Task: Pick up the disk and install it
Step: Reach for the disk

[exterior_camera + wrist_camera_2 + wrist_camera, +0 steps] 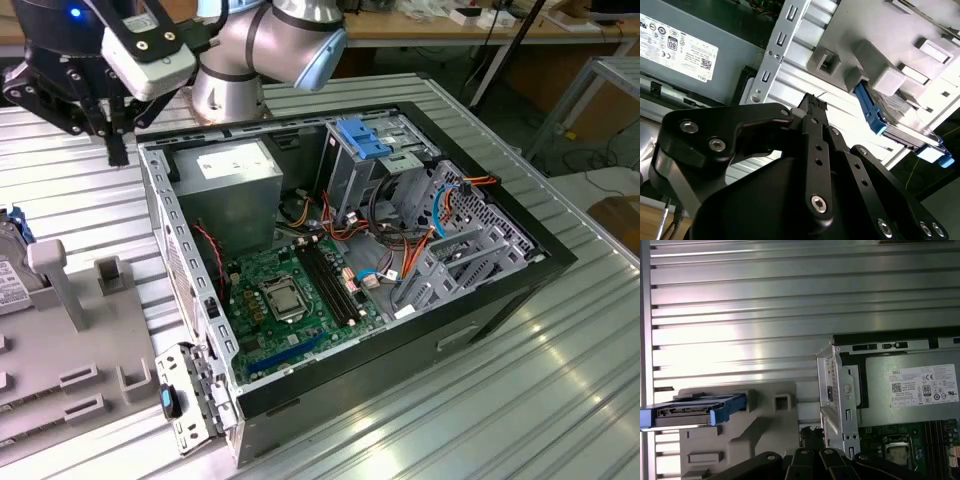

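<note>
Disk (902, 120) stands on edge in the grey holder (875, 30) on the worktop (790, 300), at the exterior view's left of the open computer case (500, 290). Pincer (813, 104) pressed together, pinching nothing. It hangs between holder and case, apart from the disk.

Bright, even light from overhead fills the scene, and the ribbed metal worktop (560, 340) throws pale glare in the exterior view and a washed-out white band in the first wrist view. The open computer case (420, 365) holds soft shadow along its inner walls. In the second wrist view the grey holder (875, 25) bleaches toward one edge.
</note>
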`<state>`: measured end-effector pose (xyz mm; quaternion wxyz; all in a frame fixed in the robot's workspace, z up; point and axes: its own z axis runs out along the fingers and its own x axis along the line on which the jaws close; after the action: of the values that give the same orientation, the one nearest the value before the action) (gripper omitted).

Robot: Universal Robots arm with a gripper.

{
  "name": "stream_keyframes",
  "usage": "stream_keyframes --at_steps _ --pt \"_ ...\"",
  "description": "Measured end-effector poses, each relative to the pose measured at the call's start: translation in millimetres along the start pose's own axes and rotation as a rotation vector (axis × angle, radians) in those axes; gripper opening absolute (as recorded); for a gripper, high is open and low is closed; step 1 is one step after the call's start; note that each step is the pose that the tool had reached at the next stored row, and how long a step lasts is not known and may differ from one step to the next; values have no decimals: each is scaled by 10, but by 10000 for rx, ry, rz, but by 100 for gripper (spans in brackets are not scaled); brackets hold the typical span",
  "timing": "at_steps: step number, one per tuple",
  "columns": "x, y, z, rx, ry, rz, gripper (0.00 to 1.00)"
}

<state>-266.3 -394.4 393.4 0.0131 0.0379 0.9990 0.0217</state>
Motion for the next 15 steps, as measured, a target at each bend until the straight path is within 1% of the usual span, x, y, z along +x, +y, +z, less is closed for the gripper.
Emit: stream_keyframes --at_steps 1,2,3,4,5,7,8,9,10,11,12,14,15 --pt "63 3 -1 0 0 -2 11" --pt "110 7 -2 -1 0 -3 11" --pt "220 15 -4 -1 0 -1 11" --pt "290 11 -7 0 0 -2 11" --pt "376 7 -8 -2 -1 -1 11" --pt "477 1 -12 0 1 -2 11" --pt "554 -5 -13 -2 0 -2 11" --pt "613 -9 -14 -3 -1 -1 11" --pt "655 -12 -16 -2 0 0 11" --pt "776 -21 -19 -4 0 -1 11" --pt "975 -23 -24 -3 0 -1 11" --pt "1081 -24 -27 -3 0 -2 11" --pt "1165 -25 -29 -3 0 -1 11"
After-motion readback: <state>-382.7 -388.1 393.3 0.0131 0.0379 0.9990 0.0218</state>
